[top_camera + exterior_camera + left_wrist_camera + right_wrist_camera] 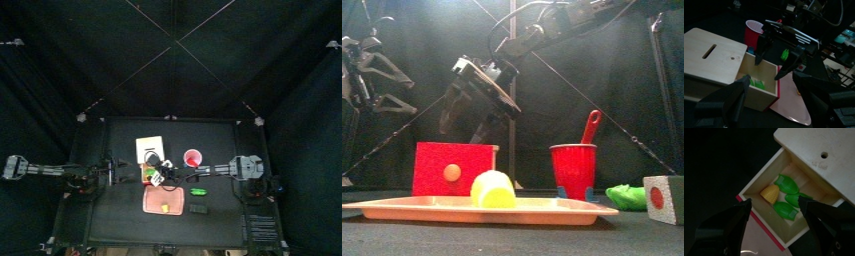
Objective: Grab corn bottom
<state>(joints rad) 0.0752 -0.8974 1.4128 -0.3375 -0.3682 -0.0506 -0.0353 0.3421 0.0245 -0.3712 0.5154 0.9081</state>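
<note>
Left gripper parked beside wooden box, jaws spread, holding nothing; I read it as standing clear. Right gripper hovers over box's open drawer, fingers released, lined up for grab. Drawer holds corn among green pieces. Pink tray carries yellow piece.
</note>
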